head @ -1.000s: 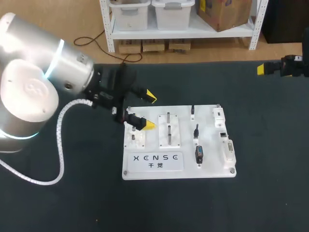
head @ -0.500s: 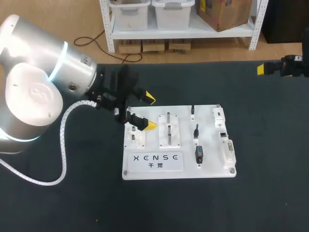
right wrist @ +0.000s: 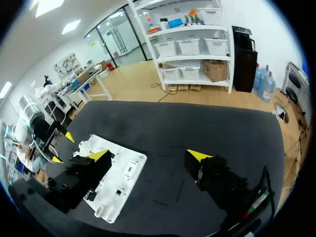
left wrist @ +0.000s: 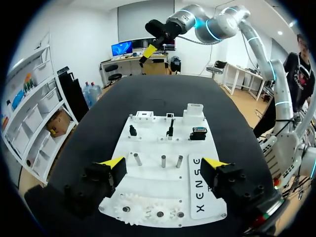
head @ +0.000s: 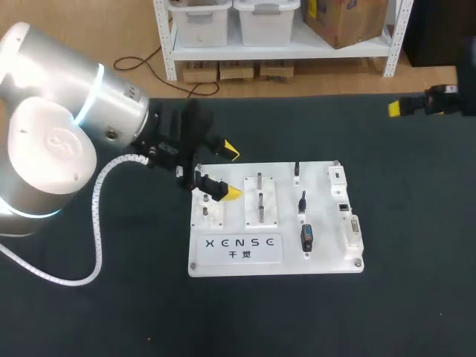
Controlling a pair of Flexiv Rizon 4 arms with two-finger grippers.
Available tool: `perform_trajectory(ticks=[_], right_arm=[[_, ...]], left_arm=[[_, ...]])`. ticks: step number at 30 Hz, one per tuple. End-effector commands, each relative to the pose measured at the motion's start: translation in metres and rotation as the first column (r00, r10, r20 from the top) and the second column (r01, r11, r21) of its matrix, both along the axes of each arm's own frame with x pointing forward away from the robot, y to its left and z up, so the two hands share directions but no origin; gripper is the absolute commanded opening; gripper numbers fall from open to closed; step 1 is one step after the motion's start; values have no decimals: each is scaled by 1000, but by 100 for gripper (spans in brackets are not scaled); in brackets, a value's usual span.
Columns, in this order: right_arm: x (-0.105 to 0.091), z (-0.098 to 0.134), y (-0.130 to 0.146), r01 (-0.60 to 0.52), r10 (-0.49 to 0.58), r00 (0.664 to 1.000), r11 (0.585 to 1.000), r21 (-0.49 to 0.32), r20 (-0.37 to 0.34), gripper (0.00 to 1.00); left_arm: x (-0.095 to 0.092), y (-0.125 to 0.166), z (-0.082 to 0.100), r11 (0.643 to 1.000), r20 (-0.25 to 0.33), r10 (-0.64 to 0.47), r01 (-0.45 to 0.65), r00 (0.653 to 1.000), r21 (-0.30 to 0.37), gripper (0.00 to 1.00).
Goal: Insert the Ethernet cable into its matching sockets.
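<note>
— Left gripper [head: 227, 172]: released, fingers spread wide, nothing between them. Position: over the left end of the white board [head: 327, 260], above the gear block [head: 208, 213], just beside the steel pegs [head: 260, 195].
Right gripper [right wrist: 148, 155]: also released and empty. Position: over bare worktop [head: 111, 312], well apart from the board.

— Item, Ethernet cable: do not list it as located yet. Three dark pieces stand on the board's right half: a small plug [head: 297, 170], an upright plug [head: 303, 201] and a blocky connector [head: 306, 238]. I cannot tell which one is the Ethernet piece. No loose cable shows on the worktop.

— Item, sockets: white housings [head: 351, 232] along the board's right edge. Their openings are too small to read.

— Hazards, as I judge them.
One: you may take the wrong dark piece, since the three sit close together and look alike from above.
Two: the pegs stand between the left gripper and the plugs, so a low crossing would likely clip them.
Three: nothing shows whether the board is fastened down, so a sideways push at a socket could slide it.
Four: a plug grasped tilted, or with its latch turned the wrong way, would probably jam at the socket mouth. Forcing it risks bending the plug.
</note>
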State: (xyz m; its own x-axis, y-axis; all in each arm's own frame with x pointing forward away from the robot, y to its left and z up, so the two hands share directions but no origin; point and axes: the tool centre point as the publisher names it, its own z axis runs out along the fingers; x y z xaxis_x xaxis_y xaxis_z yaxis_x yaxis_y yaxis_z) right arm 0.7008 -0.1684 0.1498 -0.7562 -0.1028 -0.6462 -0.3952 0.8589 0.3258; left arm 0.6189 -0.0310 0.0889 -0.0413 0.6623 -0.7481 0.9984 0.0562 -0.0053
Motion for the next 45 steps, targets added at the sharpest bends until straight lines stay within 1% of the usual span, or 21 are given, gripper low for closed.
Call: perform_trajectory(ticks=[1, 7, 11, 14, 18, 26, 34, 38, 41, 45], right_arm=[[8, 2, 23, 18, -19, 999, 999, -43, -35, 100], [8, 2, 52, 41, -46, 996, 997, -70, -72, 100], [5, 0, 71, 105, -116, 988, 989, -108, -98, 100], [-1, -3, 86, 134, -148, 984, 981, -137, -97, 100], [-10, -10, 103, 178, -202, 974, 963, -203, -103, 100], [-26, -29, 132, 196, -248, 955, 938, -286, -160, 100], [-34, -51, 145, 200, -279, 936, 923, -329, -214, 100], [-39, -57, 148, 197, -284, 933, 916, -349, -220, 100], [-46, -59, 153, 193, -288, 930, 911, -365, -228, 100], [-57, -64, 160, 178, -288, 921, 910, -375, -262, 100]], left_arm=[[1, -1, 0, 1000, -1, -1, 1, 1000, 3, 100], [1, -1, 0, 1000, -1, -1, 1, 1000, 3, 100], [1, -1, 0, 1000, -1, -1, 1, 1000, 3, 100], [1, -1, 0, 1000, -1, -1, 1, 1000, 3, 100], [1, -1, 0, 1000, -1, -1, 1, 1000, 3, 100], [1, -1, 0, 1000, -1, -1, 1, 1000, 3, 100], [1, -1, 0, 1000, -1, -1, 1, 1000, 3, 100], [1, -1, 0, 1000, -1, -1, 1, 1000, 3, 100], [1, -1, 0, 1000, -1, -1, 1, 1000, 3, 100], [1, -1, 0, 1000, -1, -1, 1, 1000, 3, 100]])
